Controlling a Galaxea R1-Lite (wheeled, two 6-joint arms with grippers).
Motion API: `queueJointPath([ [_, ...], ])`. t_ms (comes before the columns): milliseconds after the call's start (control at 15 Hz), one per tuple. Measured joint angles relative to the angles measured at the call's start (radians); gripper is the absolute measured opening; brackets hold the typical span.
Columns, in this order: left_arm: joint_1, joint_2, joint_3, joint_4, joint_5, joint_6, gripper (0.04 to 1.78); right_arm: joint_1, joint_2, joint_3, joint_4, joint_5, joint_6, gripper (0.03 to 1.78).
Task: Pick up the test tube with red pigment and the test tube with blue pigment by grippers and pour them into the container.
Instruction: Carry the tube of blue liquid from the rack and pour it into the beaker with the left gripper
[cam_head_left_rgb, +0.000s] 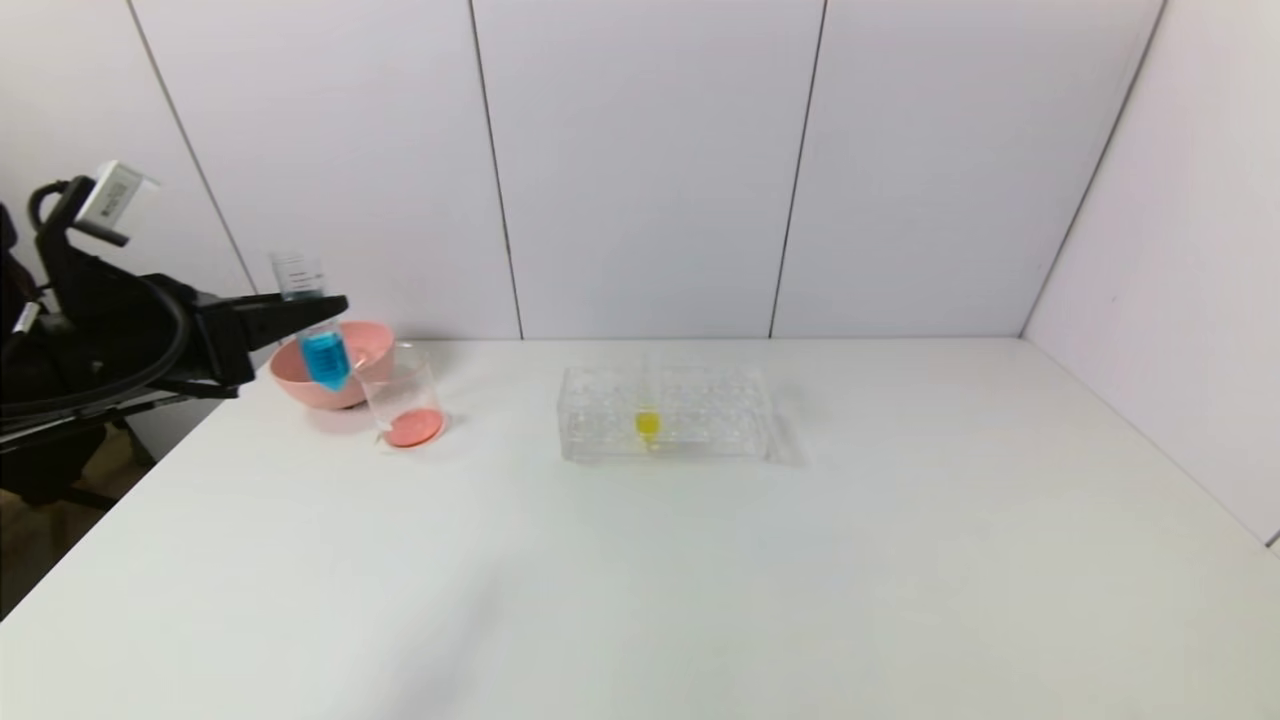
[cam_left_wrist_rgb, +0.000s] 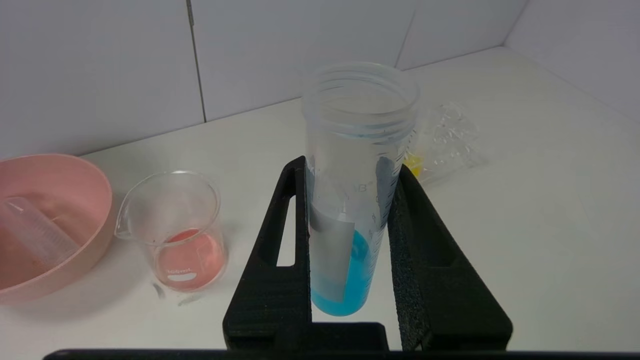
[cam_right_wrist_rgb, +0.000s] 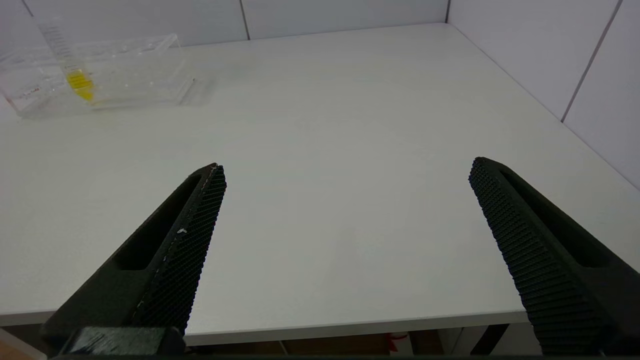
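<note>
The left gripper (cam_head_left_rgb: 318, 308) is clamped on the blue tube (cam_head_left_rgb: 322, 340), its two black fingers (cam_left_wrist_rgb: 272, 260) pressing the tube's sides about halfway up. It holds the tube upright in the air over the far left part of the table (cam_head_left_rgb: 700, 560), in front of the pink bowl (cam_head_left_rgb: 352, 345) and just beside the beaker (cam_head_left_rgb: 405, 400), slightly above its rim.

The beaker stands on the table between the bowl and the clear rack (cam_head_left_rgb: 665, 412), close to the bowl. The bowl holds an empty clear tube (cam_left_wrist_rgb: 37, 232) lying on its side. The rack is well apart to the right, with one yellow-liquid tube (cam_head_left_rgb: 647, 420) standing in it.

The blue tube is clear plastic with a threaded open mouth, printed scale marks and a white label patch; bright blue liquid fills its lower part. The beaker is clear glass with a pouring lip turned toward the bowl, and a shallow layer of orange-red liquid in its bottom.

The right gripper (cam_right_wrist_rgb: 347, 175) hangs at the near edge of the table with its ribbed fingers spread wide, holding nothing.
</note>
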Motion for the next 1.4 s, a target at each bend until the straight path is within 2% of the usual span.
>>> queueJointPath([
  [67, 0.076, 0.002, 0.011, -0.001, -0.099, 0.023, 0.47, 0.0, 0.0, 0.0, 0.0, 0.0, 0.0, 1.77],
  [200, 0.156, 0.035, 0.011, -0.001, -0.204, 0.079, 0.47, 0.0, 0.0, 0.0, 0.0, 0.0, 0.0, 1.77],
  [400, 0.193, 0.118, -0.06, 0.004, -0.211, 0.129, 0.47, 0.0, 0.0, 0.0, 0.0, 0.0, 0.0, 1.77],
  [600, 0.196, 0.218, -0.213, 0.077, -0.181, 0.152, 0.47, 0.0, 0.0, 0.0, 0.0, 0.0, 0.0, 1.77],
  [800, 0.196, 0.32, -0.416, 0.295, -0.131, 0.277, 0.47, 0.0, 0.0, 0.0, 0.0, 0.0, 0.0, 1.77],
  [933, 0.193, 0.39, -0.559, 0.486, -0.076, 0.383, 0.47, 0.0, 0.0, 0.0, 0.0, 0.0, 0.0, 1.77],
  [1400, 0.151, 0.568, -1.02, 1.055, 0.074, 0.62, 0.47, 0.0, 0.0, 0.0, 0.0, 0.0, 0.0, 1.77],
])
